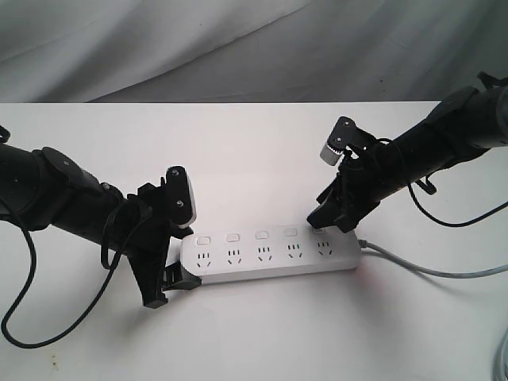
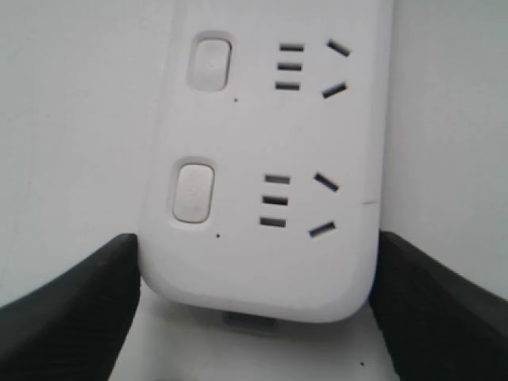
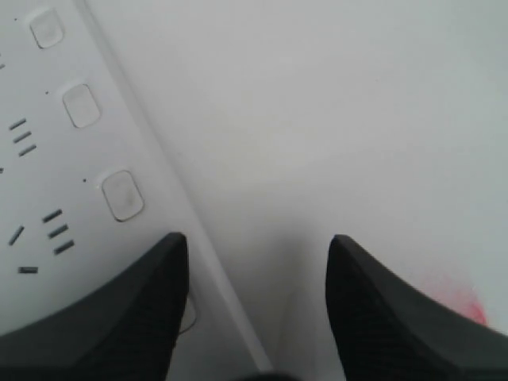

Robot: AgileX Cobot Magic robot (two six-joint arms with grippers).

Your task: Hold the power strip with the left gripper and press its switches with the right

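Clamped strip [image 1: 270,255] end in left gripper [image 2: 255,262], held right gripper [image 3: 258,238] spread wide and empty, half hid one switch [image 3: 189,314] beneath it, cord [image 1: 444,271] cut off at right edge.

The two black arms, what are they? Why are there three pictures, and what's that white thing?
They are two robot arms that can grab things. The wide picture is from a camera watching the whole white table. The other two are from small cameras on the arms' wrists. The white thing is a power strip with a row of switches and a grey cord. The left arm's fingers squeeze one end of it. The right arm's fingers are spread open, one of them over the switch nearest the cord.
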